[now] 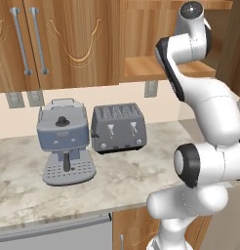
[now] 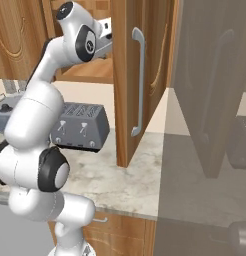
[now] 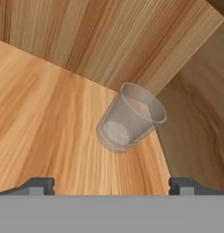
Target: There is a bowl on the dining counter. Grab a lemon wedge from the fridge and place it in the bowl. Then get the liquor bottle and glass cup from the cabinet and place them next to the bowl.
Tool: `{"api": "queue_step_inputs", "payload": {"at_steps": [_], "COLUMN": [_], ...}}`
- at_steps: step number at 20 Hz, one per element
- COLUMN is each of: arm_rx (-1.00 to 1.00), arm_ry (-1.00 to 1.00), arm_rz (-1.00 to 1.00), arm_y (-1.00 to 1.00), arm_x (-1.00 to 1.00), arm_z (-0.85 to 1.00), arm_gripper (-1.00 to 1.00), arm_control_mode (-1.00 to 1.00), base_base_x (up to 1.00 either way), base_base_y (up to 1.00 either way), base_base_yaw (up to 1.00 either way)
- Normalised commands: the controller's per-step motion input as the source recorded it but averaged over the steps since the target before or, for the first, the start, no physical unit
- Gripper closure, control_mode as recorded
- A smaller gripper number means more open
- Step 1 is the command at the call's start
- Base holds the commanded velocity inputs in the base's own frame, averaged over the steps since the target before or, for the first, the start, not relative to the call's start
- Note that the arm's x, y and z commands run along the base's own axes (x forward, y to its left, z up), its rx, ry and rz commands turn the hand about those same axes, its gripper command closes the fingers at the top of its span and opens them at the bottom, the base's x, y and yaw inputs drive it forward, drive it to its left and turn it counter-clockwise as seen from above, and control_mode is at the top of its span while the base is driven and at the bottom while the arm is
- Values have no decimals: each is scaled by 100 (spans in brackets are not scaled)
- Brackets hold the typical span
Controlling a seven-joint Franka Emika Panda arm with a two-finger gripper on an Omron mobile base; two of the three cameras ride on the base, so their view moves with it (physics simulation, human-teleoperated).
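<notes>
1. In the hand view the glass cup (image 3: 130, 117) stands on the cabinet shelf (image 3: 50, 118), near the back corner, at about 12 o'clock from the hand (image 3: 112, 184).
2. Its long axis leans toward 1 o'clock in that view, rim farther away.
3. The hand is spread wide and empty, a fingertip either side of the cup's line.
4. No writing or brand is readable.

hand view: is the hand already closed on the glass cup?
No, the hand is open, its fingertips wide apart, short of the glass cup.
</notes>
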Motion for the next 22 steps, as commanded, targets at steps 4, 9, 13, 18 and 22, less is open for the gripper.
{"api": "queue_step_inputs", "payload": {"at_steps": [4, 9, 13, 18, 22], "arm_rx": [-1, -2, -3, -4, -4], "arm_ry": [0, 0, 0, 1, 1], "arm_rz": [-1, 0, 0, 0, 0], "arm_y": [-8, -5, -6, -8, -7], "arm_x": [36, 37, 34, 32, 32], "arm_z": [-12, -4, -4, -8, -3], "arm_gripper": [-100, -100, -100, -100, -100], "arm_control_mode": [-100, -100, -100, -100, -100], "base_base_x": [0, 0, 0, 0, 0], "base_base_y": [0, 0, 0, 0, 0], "base_base_yaw": [0, 0, 0, 0, 0]}}
